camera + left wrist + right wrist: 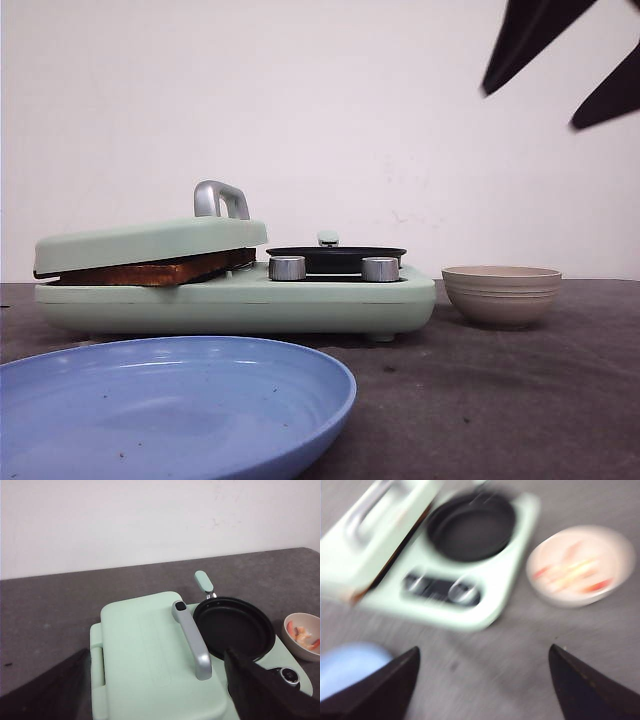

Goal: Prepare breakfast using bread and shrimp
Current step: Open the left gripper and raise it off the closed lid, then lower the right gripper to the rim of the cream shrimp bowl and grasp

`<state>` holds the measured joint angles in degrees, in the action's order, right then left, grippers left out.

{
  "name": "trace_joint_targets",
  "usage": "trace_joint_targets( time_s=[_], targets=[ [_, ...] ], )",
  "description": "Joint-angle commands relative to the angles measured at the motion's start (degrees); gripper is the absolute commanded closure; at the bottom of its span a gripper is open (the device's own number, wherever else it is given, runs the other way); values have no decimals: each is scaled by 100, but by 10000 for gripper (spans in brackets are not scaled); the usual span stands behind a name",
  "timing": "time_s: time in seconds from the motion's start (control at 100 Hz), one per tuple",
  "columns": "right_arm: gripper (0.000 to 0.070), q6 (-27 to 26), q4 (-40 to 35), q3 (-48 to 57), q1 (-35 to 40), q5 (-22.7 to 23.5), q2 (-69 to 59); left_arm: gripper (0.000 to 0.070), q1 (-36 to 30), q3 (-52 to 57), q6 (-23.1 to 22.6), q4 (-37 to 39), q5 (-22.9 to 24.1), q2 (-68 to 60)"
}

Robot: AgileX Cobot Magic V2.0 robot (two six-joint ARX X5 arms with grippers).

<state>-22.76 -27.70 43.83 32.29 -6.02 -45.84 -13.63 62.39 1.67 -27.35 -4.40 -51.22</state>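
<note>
Up above the table's right side the right gripper (560, 70) hangs with fingers spread and empty, the left gripper (160, 690) likewise agape over the mint cooker's lid (150, 650), bread (150, 270) clamped beneath, shrimp (304, 636) in the beige bowl (501, 293).

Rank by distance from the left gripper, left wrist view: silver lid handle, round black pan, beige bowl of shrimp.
1. Silver lid handle, right by the left gripper.
2. Round black pan, beside the handle.
3. Beige bowl of shrimp, beyond the pan.
</note>
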Motion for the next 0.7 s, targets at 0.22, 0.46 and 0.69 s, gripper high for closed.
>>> trace_joint_targets(
  time_s=[0.22,0.46,0.69],
  targets=[
    [249,404,-841,1263,-1451,822,-1172,232,-11,-195,-164,315,-227,531],
    [249,415,-824,1843,-2337,1495,-2640,232,-11,-678,-98,313,-229,1049],
    [249,437,-678,2332,-2791,1744,-3877,233,-11,-1019,-55,293,-227,1644]
  ],
)
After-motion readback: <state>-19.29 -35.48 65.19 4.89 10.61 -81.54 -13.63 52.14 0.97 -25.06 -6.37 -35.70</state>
